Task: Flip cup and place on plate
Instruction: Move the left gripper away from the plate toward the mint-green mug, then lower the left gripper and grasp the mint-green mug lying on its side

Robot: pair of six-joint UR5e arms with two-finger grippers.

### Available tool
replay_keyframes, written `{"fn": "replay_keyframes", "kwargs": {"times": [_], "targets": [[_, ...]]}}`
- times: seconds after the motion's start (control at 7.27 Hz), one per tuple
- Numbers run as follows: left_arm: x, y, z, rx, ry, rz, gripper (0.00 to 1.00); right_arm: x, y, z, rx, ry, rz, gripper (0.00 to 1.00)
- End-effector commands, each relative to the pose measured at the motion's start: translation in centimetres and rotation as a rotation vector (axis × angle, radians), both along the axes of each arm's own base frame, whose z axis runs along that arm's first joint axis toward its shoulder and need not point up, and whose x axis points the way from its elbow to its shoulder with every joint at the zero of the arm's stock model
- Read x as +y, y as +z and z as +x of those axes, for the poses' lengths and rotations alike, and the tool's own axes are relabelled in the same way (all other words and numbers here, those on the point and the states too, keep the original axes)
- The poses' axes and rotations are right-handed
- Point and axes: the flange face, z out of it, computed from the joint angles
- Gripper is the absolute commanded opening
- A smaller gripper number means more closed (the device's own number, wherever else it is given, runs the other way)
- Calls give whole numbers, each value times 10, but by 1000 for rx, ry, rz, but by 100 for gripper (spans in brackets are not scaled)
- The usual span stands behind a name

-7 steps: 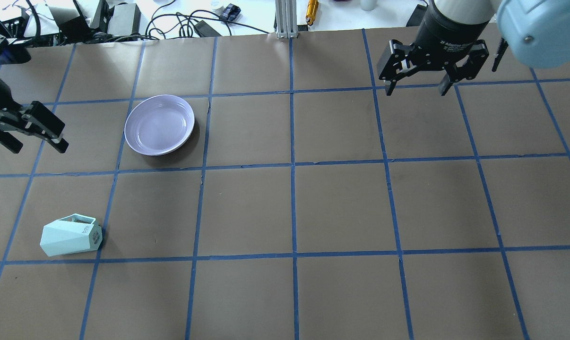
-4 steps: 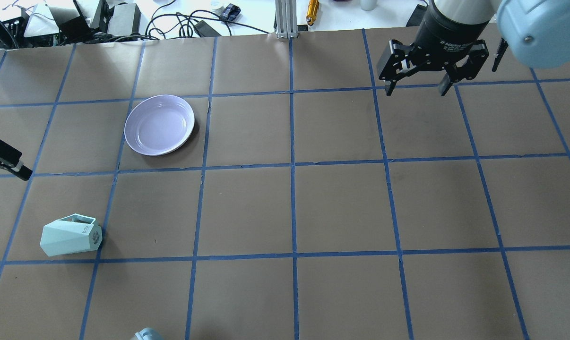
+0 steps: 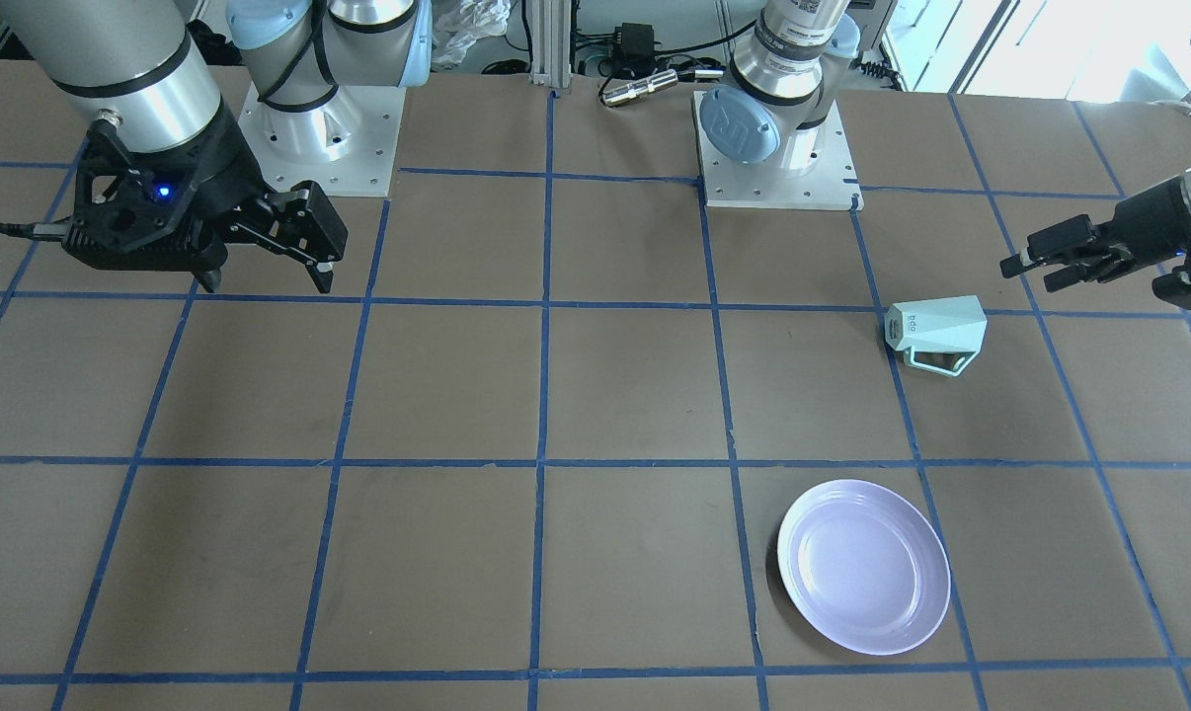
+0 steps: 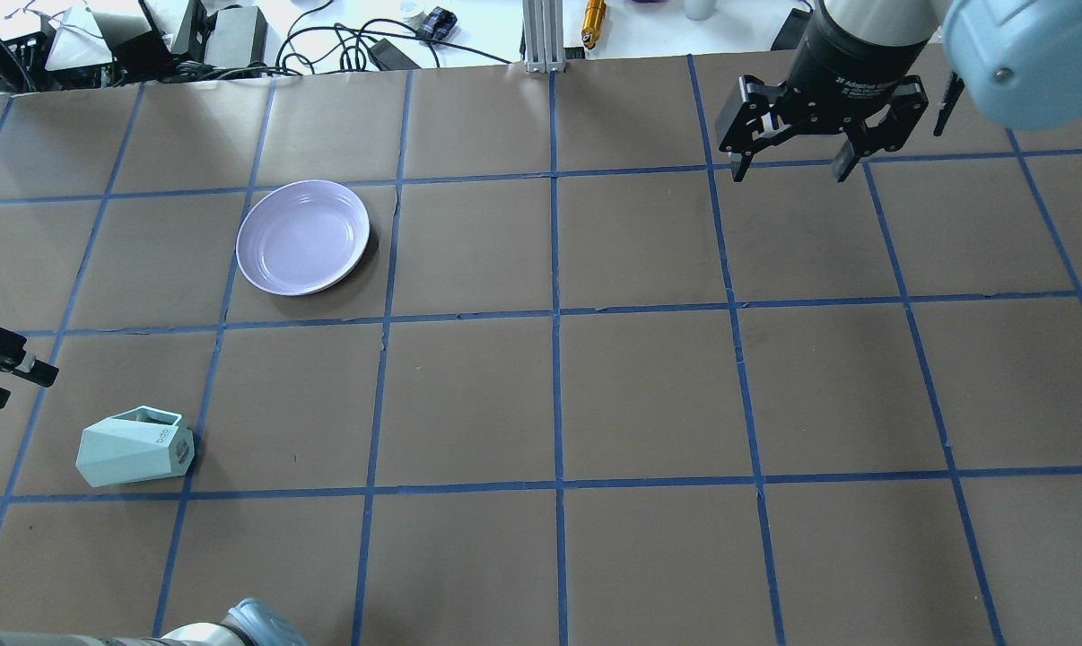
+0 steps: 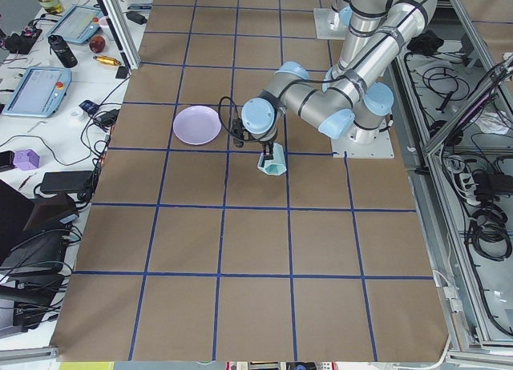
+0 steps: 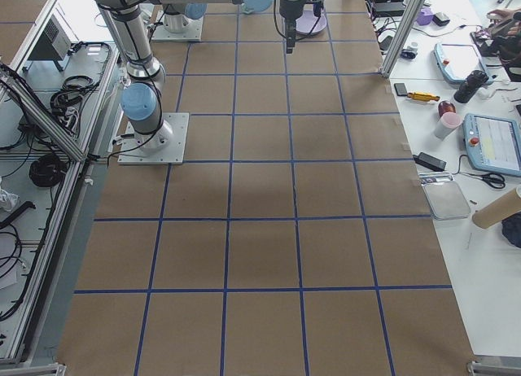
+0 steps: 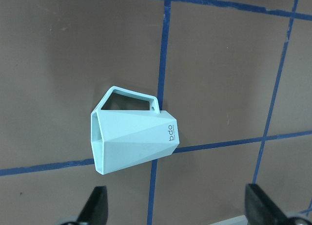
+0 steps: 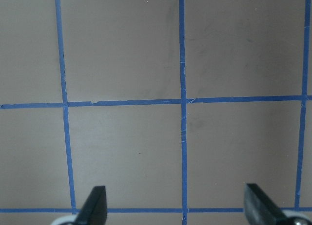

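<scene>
The pale mint-green faceted cup (image 4: 135, 446) lies on its side on the brown table, near the left front; its handle points to the far side and its lettered base to the right. It also shows in the front view (image 3: 936, 331) and the left wrist view (image 7: 134, 137). The lavender plate (image 4: 303, 236) sits empty, farther back (image 3: 864, 565). My left gripper (image 4: 21, 386) is open and empty at the left edge, above and just beyond the cup (image 3: 1035, 269). My right gripper (image 4: 792, 166) is open and empty, far right at the back (image 3: 265, 281).
Cables and power bricks (image 4: 236, 36) and an aluminium post (image 4: 541, 36) lie past the table's far edge. My left arm's elbow (image 4: 254, 628) pokes in at the near edge. Both arm bases (image 3: 778, 148) stand on the robot's side.
My left gripper has moved from beside the plate toward the near side, closer to the cup, still open. Its elbow has come into view at the bottom. The right arm, cup and plate have not moved.
</scene>
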Motion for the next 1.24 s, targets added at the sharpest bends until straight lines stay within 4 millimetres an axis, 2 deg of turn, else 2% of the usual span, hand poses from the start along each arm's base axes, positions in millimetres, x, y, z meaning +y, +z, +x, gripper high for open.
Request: {"fn": "replay_keyframes", "kwargs": {"times": [0.0,0.28,0.83,1.1], "targets": [[11,-43,22,112,41,-3,100,0,0,0,0,0,0,100],[24,-76,44,190,39,-12,100,0,0,0,0,0,0,100],[27,-132,45,385,-37,1,100,0,0,0,0,0,0,100],[31,-150,41,481,-82,-1,97,0,0,0,0,0,0,100]]}}
